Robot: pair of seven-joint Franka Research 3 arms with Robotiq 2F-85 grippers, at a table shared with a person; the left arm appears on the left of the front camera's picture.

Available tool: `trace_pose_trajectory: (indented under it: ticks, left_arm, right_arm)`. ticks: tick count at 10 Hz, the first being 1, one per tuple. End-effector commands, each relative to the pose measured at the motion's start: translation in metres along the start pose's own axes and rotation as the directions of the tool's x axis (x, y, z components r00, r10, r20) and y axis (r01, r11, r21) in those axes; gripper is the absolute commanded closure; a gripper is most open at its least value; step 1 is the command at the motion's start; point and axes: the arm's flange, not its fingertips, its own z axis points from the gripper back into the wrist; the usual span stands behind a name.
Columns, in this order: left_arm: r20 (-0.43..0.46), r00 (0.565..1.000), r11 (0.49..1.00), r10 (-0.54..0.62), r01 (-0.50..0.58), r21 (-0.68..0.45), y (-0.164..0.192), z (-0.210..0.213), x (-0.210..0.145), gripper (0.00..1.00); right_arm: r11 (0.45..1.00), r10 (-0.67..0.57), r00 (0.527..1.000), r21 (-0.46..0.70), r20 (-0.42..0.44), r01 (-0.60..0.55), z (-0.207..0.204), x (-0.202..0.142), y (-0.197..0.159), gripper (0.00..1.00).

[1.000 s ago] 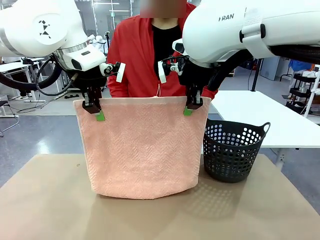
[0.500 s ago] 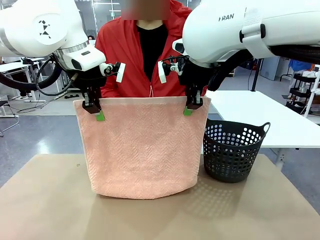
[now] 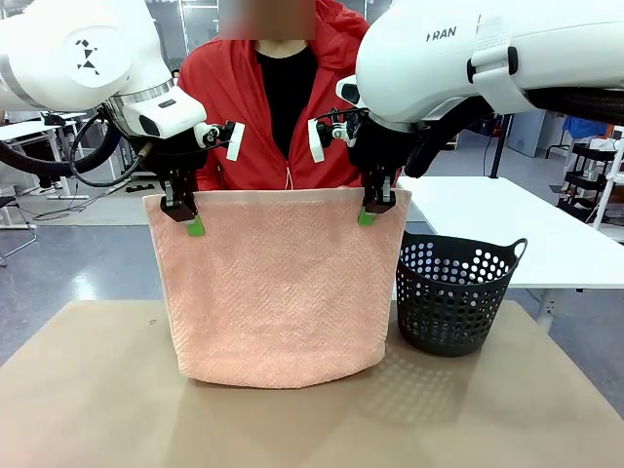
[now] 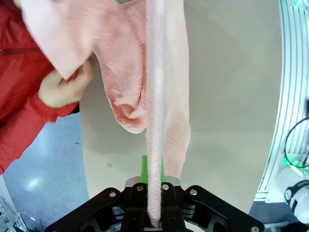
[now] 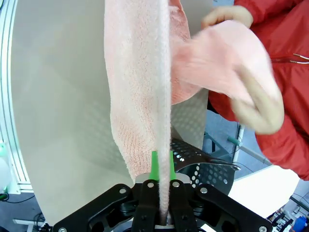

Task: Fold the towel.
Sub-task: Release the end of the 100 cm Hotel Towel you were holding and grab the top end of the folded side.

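Observation:
The salmon-pink towel point(image 3: 278, 288) hangs upright above the table like a sheet, its bottom fold touching the tabletop. My left gripper point(image 3: 185, 216) is shut on its top left corner and my right gripper point(image 3: 372, 209) is shut on its top right corner. In the left wrist view the towel point(image 4: 157, 87) runs edge-on out of the shut fingers point(image 4: 144, 166), and a person's hand point(image 4: 63, 89) holds the far layer. The right wrist view shows the towel point(image 5: 140, 92) clamped between green pads point(image 5: 155, 166), with the person's hands point(image 5: 258, 104) lifting the far layer behind it.
A dark perforated basket point(image 3: 453, 292) stands on the table to the right of the towel. The person in a red jacket point(image 3: 249, 117) stands close behind the towel. A white table point(image 3: 507, 229) lies to the right beyond the brown tabletop point(image 3: 97, 409).
The person behind the towel has shifted slightly to the left. Both grippers and the towel hang where they were.

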Motion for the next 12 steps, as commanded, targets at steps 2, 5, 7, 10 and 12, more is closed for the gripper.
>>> trace_pose_trajectory:
  ticks: [2,5,7,10,12]
  left_arm:
    - [0.002,1.0,1.0,-0.002,0.002,0.004,0.0018,0.0018,0.001,1.0]
    - [0.002,1.0,1.0,-0.002,0.002,0.004,0.0018,0.0018,0.001,1.0]
    - [0.002,1.0,1.0,-0.002,0.002,0.004,0.0018,0.0018,0.001,1.0]
    - [0.002,1.0,1.0,-0.002,0.002,0.004,0.0018,0.0018,0.001,1.0]
    - [0.002,1.0,1.0,-0.002,0.002,0.004,0.0018,0.0018,0.001,1.0]
  right_arm:
    - [1.0,0.002,1.0,-0.006,-0.006,-0.002,0.0014,-0.0009,-0.0012,1.0]
    - [1.0,0.002,1.0,-0.006,-0.006,-0.002,0.0014,-0.0009,-0.0012,1.0]
    - [1.0,0.002,1.0,-0.006,-0.006,-0.002,0.0014,-0.0009,-0.0012,1.0]
    - [1.0,0.002,1.0,-0.006,-0.006,-0.002,0.0014,-0.0009,-0.0012,1.0]
    - [1.0,0.002,1.0,-0.006,-0.006,-0.002,0.0014,-0.0009,-0.0012,1.0]
